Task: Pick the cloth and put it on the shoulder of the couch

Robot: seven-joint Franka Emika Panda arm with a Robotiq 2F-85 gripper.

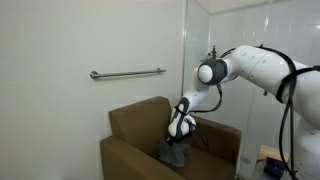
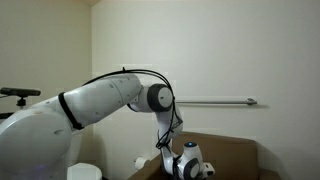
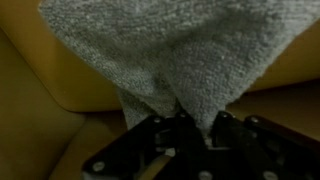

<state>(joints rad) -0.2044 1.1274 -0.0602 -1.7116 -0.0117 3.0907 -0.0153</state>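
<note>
Wrist view: cloth (image 3: 160, 50) fills the upper frame, grey and nubbly, narrowing to a tuck at 6 o'clock where it enters the gripper (image 3: 193, 125). Black fingers (image 3: 165, 128) sit on either side of the tuck, clenched on the fabric. Brown upholstery shows behind at 9 and 3 o'clock.

Exterior view facing the armchair (image 1: 140, 120): robot arm (image 1: 250, 65) comes in from 3 o'clock and bends down over the seat. Its wrist is low, with the grey cloth bunched just beneath and touching or nearly touching the seat cushion. The shoulder of the couch (image 1: 125, 150), broad and flat-topped, lies at 9 o'clock of the cloth, apart from it. Grab bar (image 1: 127, 73) is on the wall at 11 o'clock, above the chair back.

Exterior view from behind the robot: the arm's white links sweep from 8 o'clock toward centre, then drop to the chair at 5 o'clock. The wrist is down by the frame's bottom edge; cloth and fingers cannot be made out here. The bar runs along the wall at 3 o'clock
</note>
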